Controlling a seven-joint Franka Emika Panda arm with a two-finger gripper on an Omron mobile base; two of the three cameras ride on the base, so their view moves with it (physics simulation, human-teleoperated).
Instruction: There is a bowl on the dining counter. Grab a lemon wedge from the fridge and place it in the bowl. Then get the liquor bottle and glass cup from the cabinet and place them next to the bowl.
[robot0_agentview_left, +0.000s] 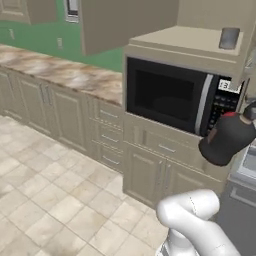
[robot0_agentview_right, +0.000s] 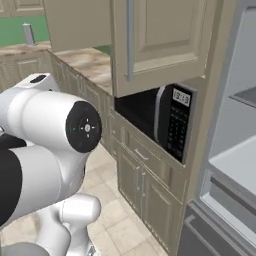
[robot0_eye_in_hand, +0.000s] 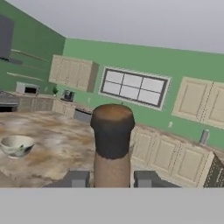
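In the hand view my gripper (robot0_eye_in_hand: 112, 179) is shut on the liquor bottle (robot0_eye_in_hand: 112, 131), a brown neck with a dark cap that stands upright between the two dark fingertips (robot0_eye_in_hand: 78, 178). The bowl (robot0_eye_in_hand: 17, 145), pale with a dark pattern, rests on the marbled dining counter (robot0_eye_in_hand: 57, 153) to the left of the bottle and some way off. I cannot tell whether the lemon wedge lies inside it. The glass cup stands in the open cabinet above the microwave.
A built-in microwave (robot0_agentview_left: 170, 95) sits over beige drawers straight ahead, and a cabinet door (robot0_agentview_right: 160, 45) hangs open above it. The open fridge (robot0_agentview_right: 235, 150) is to the right. A marbled counter (robot0_agentview_left: 60, 70) runs left along the green wall, with tiled floor (robot0_agentview_left: 60, 185) below.
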